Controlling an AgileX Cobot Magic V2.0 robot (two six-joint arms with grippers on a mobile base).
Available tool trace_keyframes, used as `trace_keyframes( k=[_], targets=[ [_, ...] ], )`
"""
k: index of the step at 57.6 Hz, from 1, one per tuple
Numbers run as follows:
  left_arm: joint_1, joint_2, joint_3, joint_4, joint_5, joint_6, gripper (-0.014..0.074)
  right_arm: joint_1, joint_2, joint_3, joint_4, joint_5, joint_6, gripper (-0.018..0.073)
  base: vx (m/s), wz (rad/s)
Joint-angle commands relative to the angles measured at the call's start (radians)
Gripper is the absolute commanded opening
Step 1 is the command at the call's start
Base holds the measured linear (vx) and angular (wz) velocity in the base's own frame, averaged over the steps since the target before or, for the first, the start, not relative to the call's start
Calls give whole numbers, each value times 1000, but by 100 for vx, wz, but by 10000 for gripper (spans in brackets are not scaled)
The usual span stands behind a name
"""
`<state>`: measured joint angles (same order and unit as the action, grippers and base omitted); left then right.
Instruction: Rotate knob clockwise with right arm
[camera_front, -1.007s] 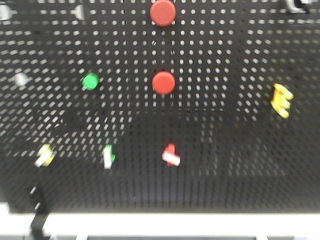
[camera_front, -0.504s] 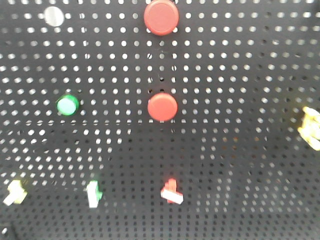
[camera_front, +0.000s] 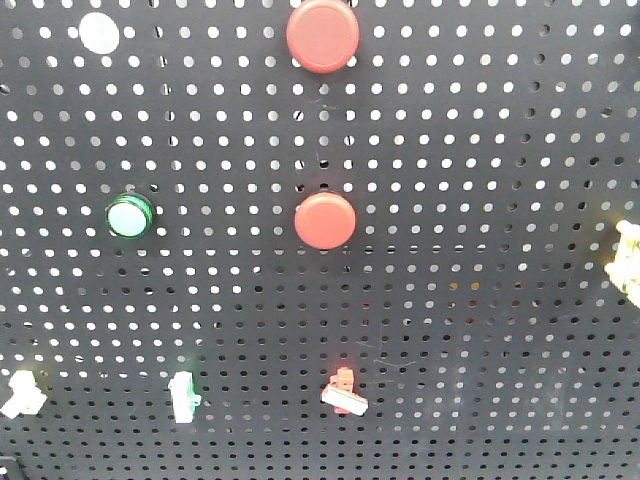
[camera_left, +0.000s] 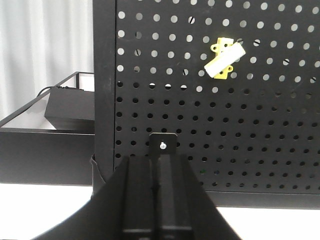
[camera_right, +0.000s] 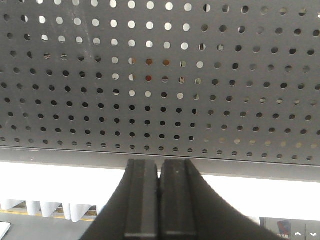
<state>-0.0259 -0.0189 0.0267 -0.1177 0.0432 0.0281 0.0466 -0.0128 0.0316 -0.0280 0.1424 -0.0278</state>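
Left gripper (camera_left: 163, 150), clenched empty, idles facing the black perforated metal board (camera_left: 260, 125), since the job is the right arm's. At 6 o'clock of the red round push-button (camera_front: 325, 220) sits the red-and-white lever knob (camera_front: 343, 392) — likely the target. Right gripper (camera_right: 160, 172), pinched shut, points at bare board. Since a second ago the front view has barely moved — sharper now.

Tilted red-and-white knob (camera_front: 343, 392), bottom centre

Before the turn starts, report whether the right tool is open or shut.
Shut. In the right wrist view, the right tool has its two fingers pressed together, with nothing between them.
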Motion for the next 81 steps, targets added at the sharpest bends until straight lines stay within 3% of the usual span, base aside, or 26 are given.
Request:
trace_keyframes(
  k=[1, 23, 37, 48, 65, 73, 81],
  targets=[
    [2, 0, 13, -8, -82, -10, -6, 0, -10, 5, -9, -84, -3, -9, 0, 0],
    [2, 0, 13, -8, -82, -10, -6, 0, -10, 5, 28, -103, -2, -9, 0, 0],
    [2, 0, 13, -8, -82, -10, -6, 0, -9, -32, 28, -279, -2, -9, 0, 0],
    [2, 0, 13, -8, -82, -10, -6, 0, 82, -325, 4, -166, -42, -9, 0, 0],
    [2, 0, 13, -8, -82, -10, -6, 0, 602, -994, -17, -83, -107, -9, 0, 0],
    [2, 0, 13, -8, -82, -10, -6, 0, 734, -1175, -1, -27, -102, -9, 0, 0],
    [2, 0, 13, -8, -82, -10, -6, 0, 803, -1251, -10, -22, -125, -9, 0, 0]
  ],
)
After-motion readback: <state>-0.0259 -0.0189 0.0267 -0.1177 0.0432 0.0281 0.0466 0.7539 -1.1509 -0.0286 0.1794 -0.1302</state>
